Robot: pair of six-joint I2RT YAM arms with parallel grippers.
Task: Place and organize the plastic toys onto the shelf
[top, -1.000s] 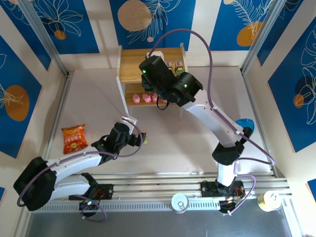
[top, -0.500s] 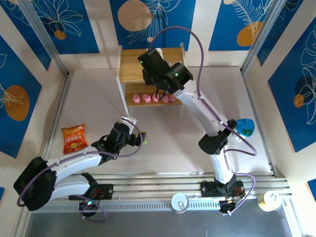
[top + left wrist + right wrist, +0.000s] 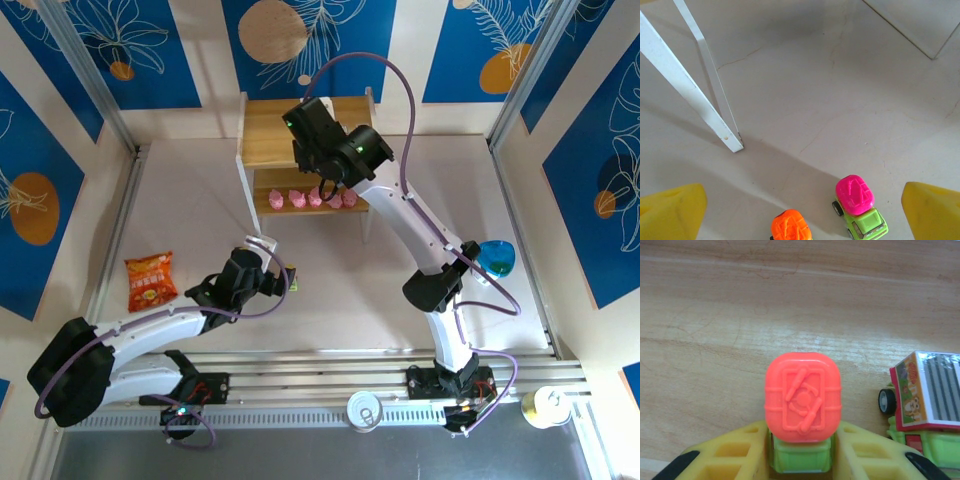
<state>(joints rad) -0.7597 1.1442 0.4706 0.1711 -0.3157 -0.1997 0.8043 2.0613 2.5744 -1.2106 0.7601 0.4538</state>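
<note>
The shelf (image 3: 262, 140) stands at the back of the table, with several pink figures (image 3: 314, 199) in a row on its lower board. My right gripper (image 3: 801, 460) is over the top board (image 3: 790, 300), shut on a green car with an orange-red top (image 3: 802, 400). I cannot tell whether its wheels touch the wood. A second green car with a boxy picture top (image 3: 925, 405) stands just to its right. My left gripper (image 3: 802, 212) hangs open over the table, above a magenta-topped car (image 3: 855, 195) and an orange-topped car (image 3: 790, 227).
A white shelf leg (image 3: 715, 115) stands on the table just beyond the left gripper. An orange-red snack bag (image 3: 150, 280) lies at the left. A blue bowl (image 3: 495, 257) sits at the right behind the right arm. Two cans (image 3: 365, 410) stand at the near rail.
The right arm has moved slightly back over the top board with the car, uncovering more of the pink figures and covering the cars there. The left arm has not moved.
</note>
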